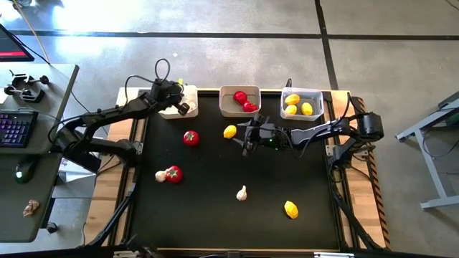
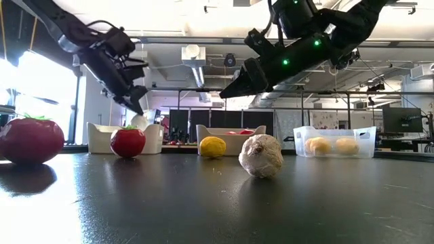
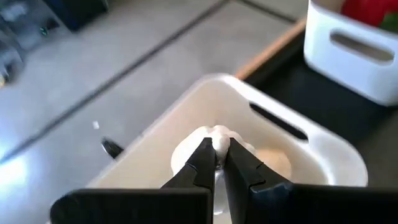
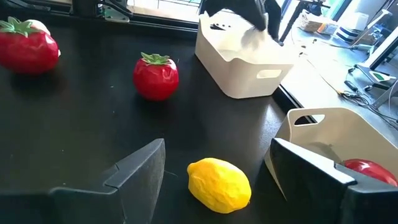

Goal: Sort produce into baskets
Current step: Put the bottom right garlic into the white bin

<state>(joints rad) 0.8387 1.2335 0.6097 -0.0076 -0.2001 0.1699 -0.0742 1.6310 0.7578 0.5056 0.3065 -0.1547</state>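
My left gripper (image 3: 217,148) is shut on a white garlic bulb (image 3: 217,133) over the white basket (image 1: 188,97) at the far left, where another garlic (image 3: 270,163) lies. My right gripper (image 4: 216,149) stands open above the table. Its fingers are on either side of a yellow lemon (image 4: 219,182) that lies on the mat, and they do not touch it. The middle basket (image 1: 226,106) holds red tomatoes (image 1: 244,100). The clear basket (image 1: 315,97) holds lemons (image 1: 297,107). My left gripper pinches the garlic's lumpy top (image 3: 219,130) between the free ends of its two fingers. The fingers slant down from the table's left side. In the low view the bulb (image 2: 139,122) hangs below the fingertips at the basket's rim.
Loose on the black mat are a tomato (image 1: 191,137), a tomato (image 1: 174,173) with a garlic (image 1: 161,175) beside it, a garlic (image 1: 242,192) and two lemons (image 1: 290,208). The three baskets line the far edge. A desk with a keyboard (image 1: 16,129) stands to the left.
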